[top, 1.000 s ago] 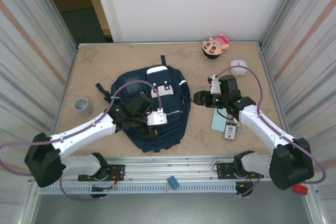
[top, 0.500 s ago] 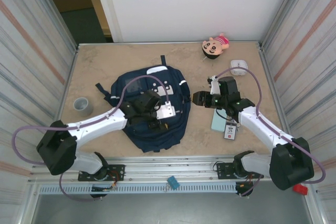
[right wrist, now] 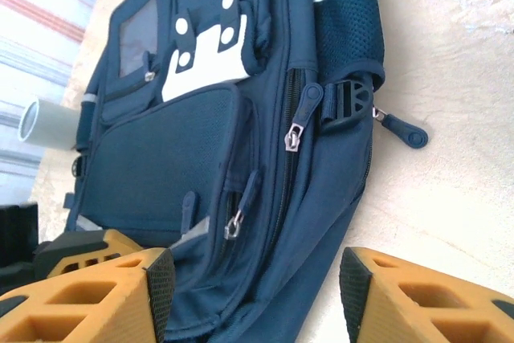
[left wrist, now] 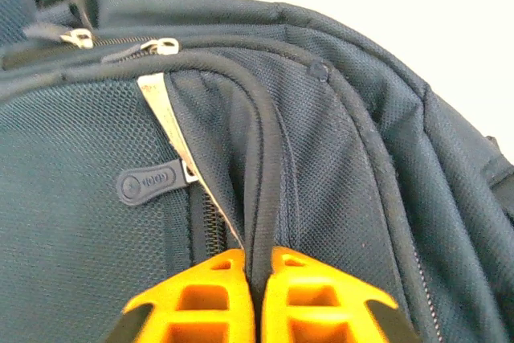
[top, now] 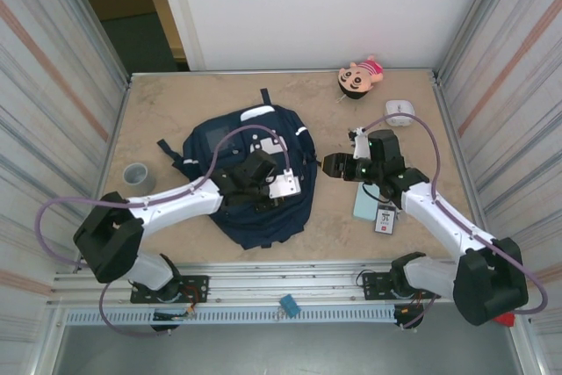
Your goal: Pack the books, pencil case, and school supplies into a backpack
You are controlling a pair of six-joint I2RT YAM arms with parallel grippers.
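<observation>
The navy backpack [top: 250,142] lies flat in the middle of the table, white patches on its top pocket. My left gripper [left wrist: 259,259] sits low on the backpack [left wrist: 361,190], shut on a raised dark piping ridge beside a zip. From above, its wrist [top: 268,189] covers the bag's lower middle. My right gripper [top: 330,166] hovers open just right of the backpack [right wrist: 177,150], nothing between its fingers [right wrist: 161,279]. The pale teal pencil case [top: 362,205] lies partly under the right arm, with the small white pack of school supplies [top: 385,219] beside it. The books are out of view.
A grey round cup [top: 138,177] stands left of the backpack. A doll [top: 360,76] lies at the back right, with a small white box [top: 399,112] in front of it. Corrugated walls close both sides; the rail runs along the near edge.
My left arm has swung right across the backpack and its jaws have shut on the piping. The bag has shifted slightly toward the far side. The right arm has barely moved.
</observation>
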